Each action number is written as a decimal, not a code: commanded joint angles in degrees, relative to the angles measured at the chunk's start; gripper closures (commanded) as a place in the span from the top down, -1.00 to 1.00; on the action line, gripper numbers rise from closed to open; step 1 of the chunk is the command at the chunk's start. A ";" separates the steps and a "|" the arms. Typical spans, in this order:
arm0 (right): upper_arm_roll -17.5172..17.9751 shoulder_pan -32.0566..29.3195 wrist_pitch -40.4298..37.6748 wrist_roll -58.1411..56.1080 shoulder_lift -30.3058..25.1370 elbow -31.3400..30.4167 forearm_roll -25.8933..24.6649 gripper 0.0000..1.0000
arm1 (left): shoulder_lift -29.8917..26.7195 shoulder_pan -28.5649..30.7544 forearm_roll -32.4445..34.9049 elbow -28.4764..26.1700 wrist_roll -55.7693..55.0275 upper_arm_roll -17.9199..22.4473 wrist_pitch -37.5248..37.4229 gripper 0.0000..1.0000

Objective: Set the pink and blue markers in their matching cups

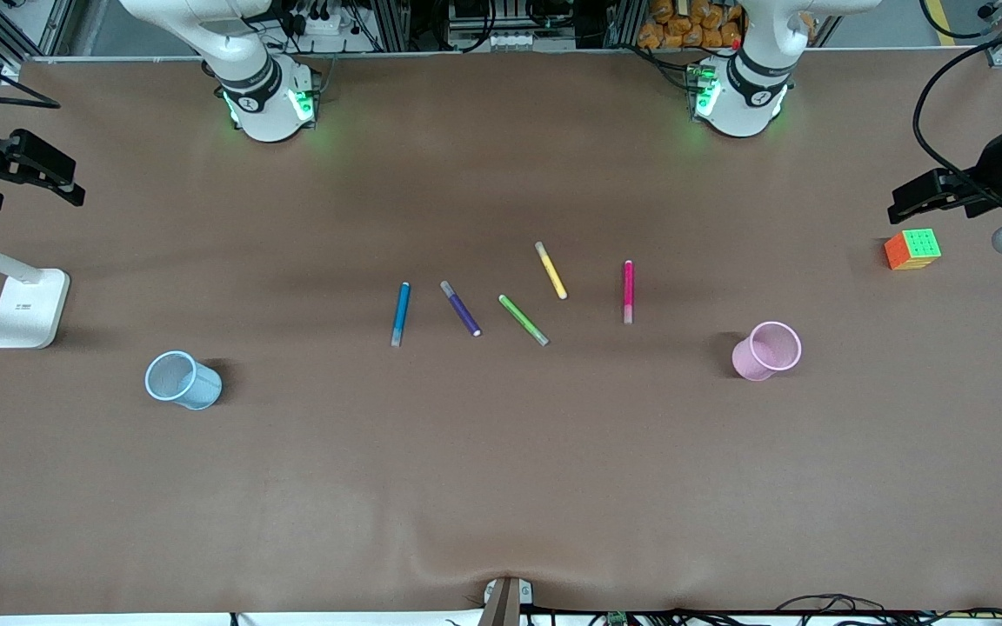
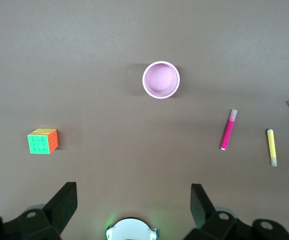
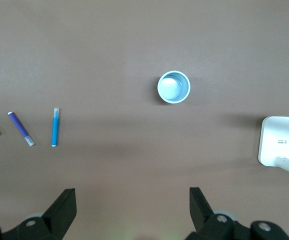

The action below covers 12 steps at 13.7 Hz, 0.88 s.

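Both the left gripper [image 2: 129, 200] and right gripper [image 3: 129, 200] hang spread wide and empty, while mid-frame the pink marker [image 1: 628, 291] and blue marker [image 1: 400, 313] look light, stiff, kinda slick, so pinch mid-barrel.

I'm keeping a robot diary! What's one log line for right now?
pink marker, blue marker: on table | pink cup, blue cup: empty | left gripper, right gripper: open, waiting

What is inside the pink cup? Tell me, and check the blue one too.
Nothing: the pink cup shows only its bare bottom, as does the blue cup. The pink marker and blue marker lie on the table.
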 commanded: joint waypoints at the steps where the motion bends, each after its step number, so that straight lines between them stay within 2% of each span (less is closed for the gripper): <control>1: 0.38 -0.71 -0.17 0.08 -0.27 0.47 0.21 1.00 | 0.56 -0.14 -0.25 1.67 0.72 -0.53 -1.51 1.00; 8: 0.38 -0.71 -0.17 0.08 -0.18 0.56 0.30 1.00 | 2.23 -0.67 0.10 1.49 -0.33 -2.90 -1.60 1.00; 12: 0.38 -0.63 -0.17 0.17 -0.27 0.56 0.30 1.00 | 4.16 -0.58 -4.02 1.14 -0.42 -2.99 -3.53 1.00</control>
